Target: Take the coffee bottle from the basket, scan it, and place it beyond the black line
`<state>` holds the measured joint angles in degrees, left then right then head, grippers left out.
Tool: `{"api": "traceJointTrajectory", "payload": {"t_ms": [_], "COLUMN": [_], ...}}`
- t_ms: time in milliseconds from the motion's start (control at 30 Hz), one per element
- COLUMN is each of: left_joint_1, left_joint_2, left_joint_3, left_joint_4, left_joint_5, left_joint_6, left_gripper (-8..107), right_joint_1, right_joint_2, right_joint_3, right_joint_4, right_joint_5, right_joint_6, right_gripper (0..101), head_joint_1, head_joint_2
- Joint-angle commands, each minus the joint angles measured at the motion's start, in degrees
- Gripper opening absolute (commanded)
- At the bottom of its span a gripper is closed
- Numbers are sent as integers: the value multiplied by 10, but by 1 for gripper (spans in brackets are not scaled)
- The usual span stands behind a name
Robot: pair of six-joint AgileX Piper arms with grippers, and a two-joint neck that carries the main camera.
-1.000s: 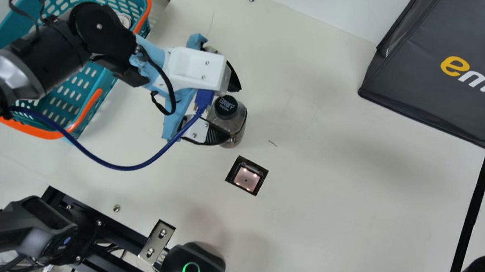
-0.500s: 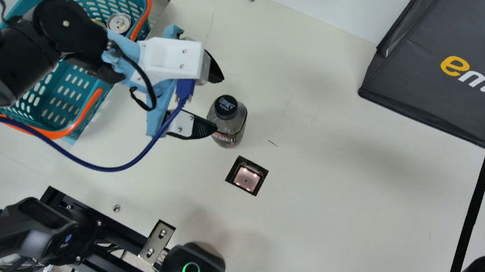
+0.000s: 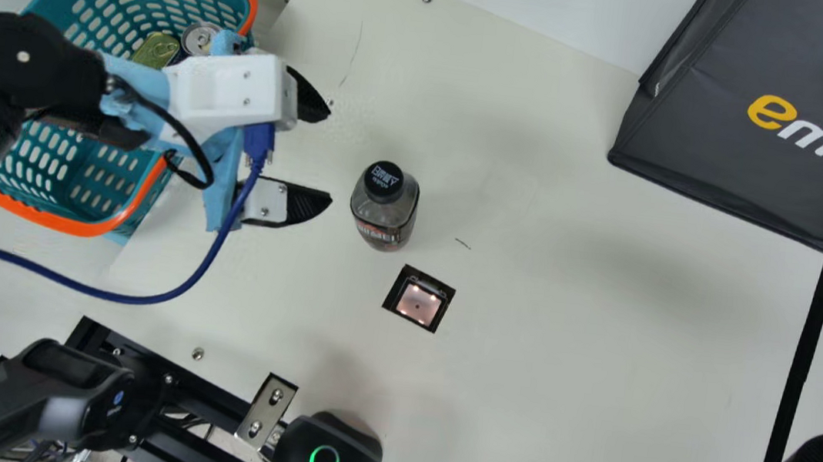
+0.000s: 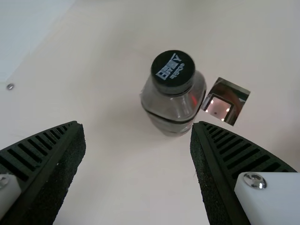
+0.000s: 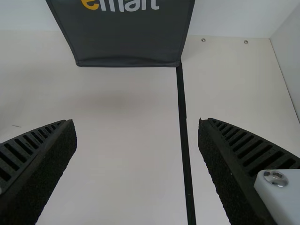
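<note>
Ribbed fingers parted and empty, the left gripper (image 3: 330, 152) faces the upright coffee bottle (image 3: 384, 208), which stands apart from it near the centre of the main view. Just below in the frame glows the scanner window (image 3: 419, 303); the black line (image 3: 803, 361) runs down the right side. The right gripper (image 5: 136, 122) is also open and empty. The step looks like a set-down by the left arm: the left should back straight off, lest a fingertip topple the bottle; the right can stay where it is.
</note>
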<state>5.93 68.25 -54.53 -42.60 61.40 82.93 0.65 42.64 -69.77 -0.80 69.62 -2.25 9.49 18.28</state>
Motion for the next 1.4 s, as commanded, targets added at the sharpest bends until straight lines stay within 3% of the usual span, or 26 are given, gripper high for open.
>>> {"api": "traceJointTrajectory", "payload": {"t_ms": [0, 700, 1367], "left_joint_1": [8, 38, 79], "left_joint_2": [-13, -119, -189], "left_joint_3": [5, 20, 18], "left_joint_4": [1, 92, 140], "left_joint_5": [-9, -125, -121], "left_joint_6": [-11, -259, -380], "left_gripper": [90, 90, 90], "right_joint_1": [0, 0, 0], "right_joint_2": [0, 0, 0], "right_joint_3": [0, 0, 0], "right_joint_4": [0, 0, 0], "right_joint_5": [0, 0, 0], "right_joint_6": [0, 0, 0], "right_gripper": [91, 91, 91], "head_joint_1": [-16, -16, -16], "head_joint_2": [1, 1, 1]}}
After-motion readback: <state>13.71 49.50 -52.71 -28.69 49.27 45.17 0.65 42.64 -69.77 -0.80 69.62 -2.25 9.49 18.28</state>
